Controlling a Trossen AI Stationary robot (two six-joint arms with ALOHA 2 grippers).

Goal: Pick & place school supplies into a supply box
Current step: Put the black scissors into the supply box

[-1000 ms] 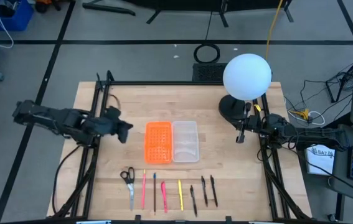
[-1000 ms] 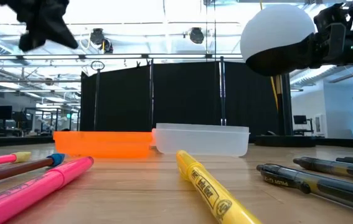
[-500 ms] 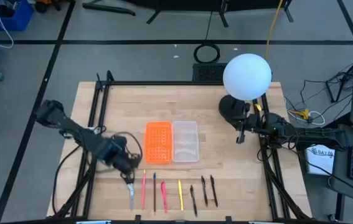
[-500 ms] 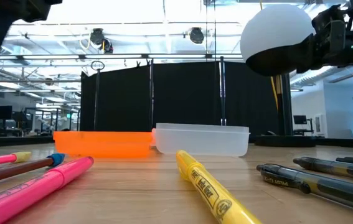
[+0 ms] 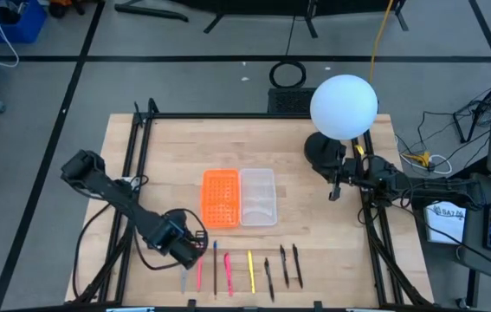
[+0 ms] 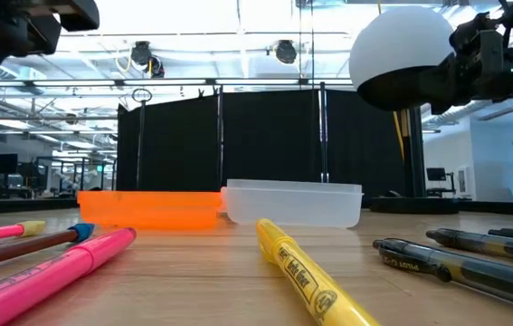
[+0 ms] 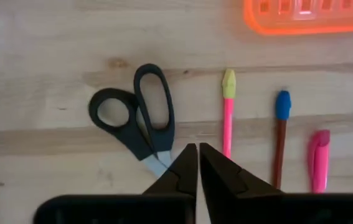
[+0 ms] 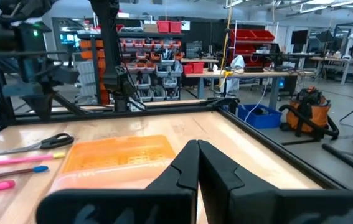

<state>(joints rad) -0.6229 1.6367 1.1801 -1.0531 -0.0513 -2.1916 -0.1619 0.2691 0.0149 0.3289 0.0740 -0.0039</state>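
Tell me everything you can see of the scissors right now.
The scissors are small, with two black oval loop handles that look like plastic and short pale metal blades. They lie flat on the wooden table, blades seemingly closed, at the left end of the row of supplies, beside a pink pen without touching it. The left gripper hangs above the blades, its fingers nearly together; the wrist view does not show contact.

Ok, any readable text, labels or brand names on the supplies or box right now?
None can be read for sure.
Yellow marker: dark print along the barrel, too blurred.
Black pen: small pale print, too blurred.
Box: no text shows.
Scissors: no marking shows.
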